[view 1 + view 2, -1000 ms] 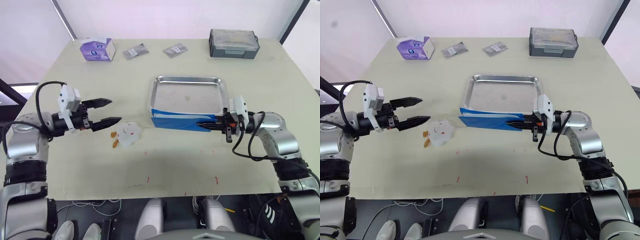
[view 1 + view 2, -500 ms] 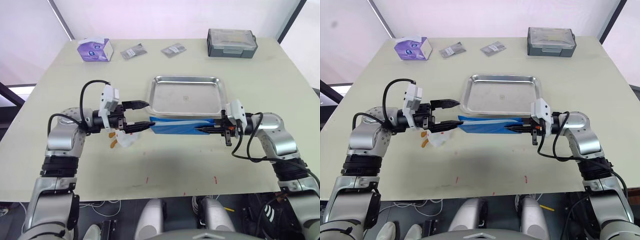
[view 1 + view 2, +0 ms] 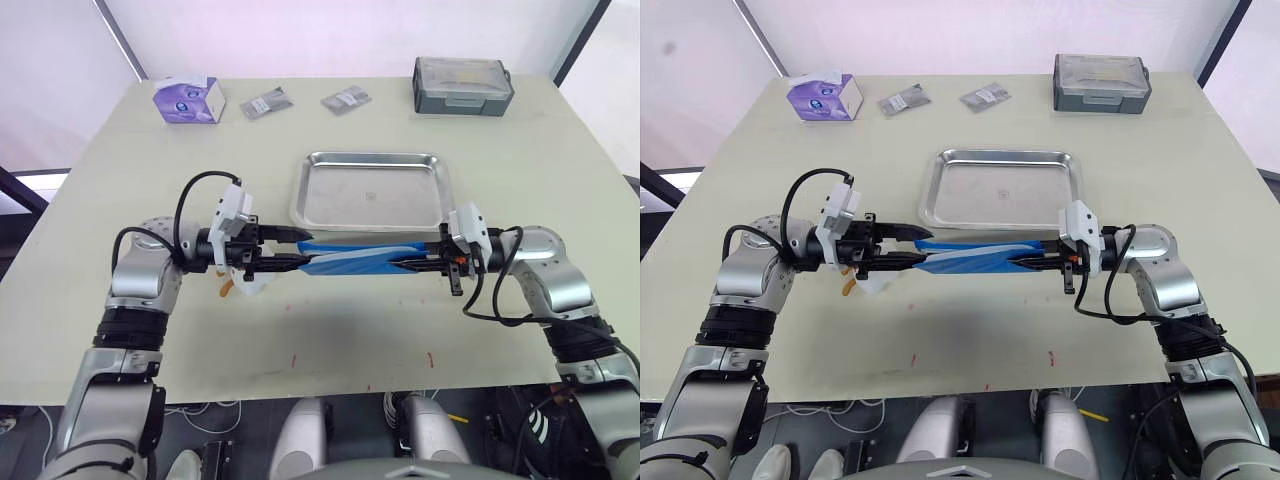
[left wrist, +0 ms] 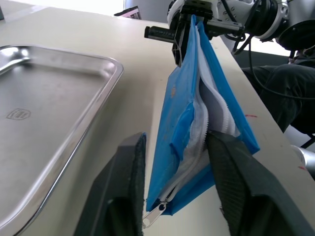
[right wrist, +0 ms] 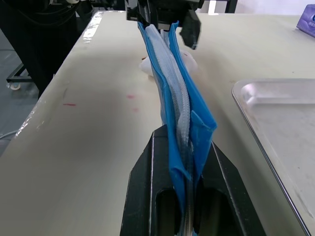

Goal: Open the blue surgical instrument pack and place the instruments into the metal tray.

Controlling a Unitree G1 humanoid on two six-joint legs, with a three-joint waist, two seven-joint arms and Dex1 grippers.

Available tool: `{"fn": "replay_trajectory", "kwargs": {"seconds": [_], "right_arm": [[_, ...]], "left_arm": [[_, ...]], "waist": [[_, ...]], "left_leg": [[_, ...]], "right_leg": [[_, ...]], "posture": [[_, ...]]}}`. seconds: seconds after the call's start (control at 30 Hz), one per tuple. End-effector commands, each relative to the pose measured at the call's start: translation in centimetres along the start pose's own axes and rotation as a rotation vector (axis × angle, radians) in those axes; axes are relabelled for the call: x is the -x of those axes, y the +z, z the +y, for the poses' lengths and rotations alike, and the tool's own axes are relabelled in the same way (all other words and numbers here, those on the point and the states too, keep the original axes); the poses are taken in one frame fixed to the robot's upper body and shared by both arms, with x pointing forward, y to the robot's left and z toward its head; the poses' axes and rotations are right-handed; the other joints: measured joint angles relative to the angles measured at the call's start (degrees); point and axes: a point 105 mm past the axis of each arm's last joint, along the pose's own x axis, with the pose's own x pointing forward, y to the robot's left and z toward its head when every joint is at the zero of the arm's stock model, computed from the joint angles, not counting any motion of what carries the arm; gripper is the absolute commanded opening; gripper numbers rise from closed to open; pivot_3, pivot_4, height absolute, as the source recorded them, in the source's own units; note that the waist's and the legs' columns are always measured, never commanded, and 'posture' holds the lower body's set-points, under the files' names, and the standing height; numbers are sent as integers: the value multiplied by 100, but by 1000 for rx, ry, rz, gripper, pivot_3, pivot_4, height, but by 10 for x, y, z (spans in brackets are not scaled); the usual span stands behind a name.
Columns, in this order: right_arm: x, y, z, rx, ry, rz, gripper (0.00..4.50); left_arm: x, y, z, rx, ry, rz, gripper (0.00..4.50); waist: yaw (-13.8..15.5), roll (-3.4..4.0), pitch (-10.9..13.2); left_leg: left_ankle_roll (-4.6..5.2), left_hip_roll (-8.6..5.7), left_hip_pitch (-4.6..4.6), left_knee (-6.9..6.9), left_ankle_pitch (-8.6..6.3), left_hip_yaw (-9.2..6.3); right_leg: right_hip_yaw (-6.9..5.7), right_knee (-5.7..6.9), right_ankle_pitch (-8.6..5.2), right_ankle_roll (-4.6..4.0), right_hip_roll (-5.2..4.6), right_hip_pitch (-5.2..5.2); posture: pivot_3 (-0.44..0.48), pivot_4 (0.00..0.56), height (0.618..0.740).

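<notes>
Right claw: clamped on one end of the blue surgical instrument pack, held at frame centre just below the metal tray. Left claw: fingers parted, straddling the pack's opposite, zippered end. Pack: edge-up, lining showing.

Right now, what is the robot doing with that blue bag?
The robot holds the blue surgical instrument pack up between its two arms, just in front of the metal tray. The right gripper is shut on one end. The left gripper has its jaws open around the other end, by the zipper. The tray has no instruments in it yet.
</notes>
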Motion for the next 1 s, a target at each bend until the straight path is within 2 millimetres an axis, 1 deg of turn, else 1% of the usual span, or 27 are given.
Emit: {"fn": "replay_trajectory", "kwargs": {"seconds": [0.03,0.07,0.13,0.33,0.57,0.6,0.63,0.67,0.7,0.87,0.93,1.0], "right_arm": [[-2,14,2,48,8,-41,0],[-2,13,2,46,8,-41,0],[-1,12,2,40,4,-41,0],[-1,7,2,4,-8,-28,0],[4,1,-2,-34,-40,-11,0],[5,-1,-3,-31,-47,-5,803],[6,-2,-3,-30,-51,-3,1297],[7,-3,-4,-29,-56,0,1533],[7,-4,-4,-29,-59,1,2105],[11,-3,-3,-34,-52,9,4431],[17,3,-3,-16,-69,8,4431],[24,13,5,-55,-45,-21,4431]], "left_arm": [[-4,6,-4,-23,-37,-23,1018],[-4,5,-4,-23,-37,-25,416],[-5,4,-3,-24,-35,-25,55],[-5,0,-3,-20,-33,-23,55],[-8,-11,4,-21,-6,-18,55],[-10,-13,6,-26,-1,-17,0],[-11,-14,8,-30,3,-18,0],[-13,-16,9,-31,6,-19,0],[-15,-18,11,-33,7,-19,0],[-19,-23,13,-39,-4,-12,0],[-21,-24,14,-42,-10,-10,0],[-22,-25,16,-48,-14,-7,0]], "waist": [[3,0,0],[2,0,0],[-3,0,0],[-2,0,0],[3,0,0],[2,0,0],[1,0,0],[4,0,0],[5,0,0],[10,-1,0],[21,-1,0],[43,-1,0]], "left_leg": [[0,0,0,0,0,0],[-1,0,0,0,0,0],[-1,0,0,0,0,0],[-1,0,0,0,0,0],[0,0,0,0,0,0],[0,0,0,0,0,0],[0,0,0,0,0,0],[0,0,0,0,0,0],[1,0,0,0,0,0],[-1,0,-1,1,1,0],[-1,0,-1,1,1,0],[-1,-1,-2,1,1,0]], "right_leg": [[0,0,0,0,0,0],[0,0,0,0,0,0],[0,0,0,0,0,0],[0,0,0,0,0,0],[-1,0,0,0,0,0],[0,1,0,0,0,0],[-1,0,0,0,0,0],[-1,0,0,0,0,0],[-1,0,0,0,0,0],[-1,0,0,0,0,0],[-1,-1,0,0,-1,0],[-1,-1,0,0,-1,0]], "posture": [[0,150,727],[0,150,727],[0,150,727],[0,150,727],[0,150,727],[0,150,727],[0,150,727],[0,150,727],[0,150,727],[0,150,727],[0,150,727],[0,150,727]]}}
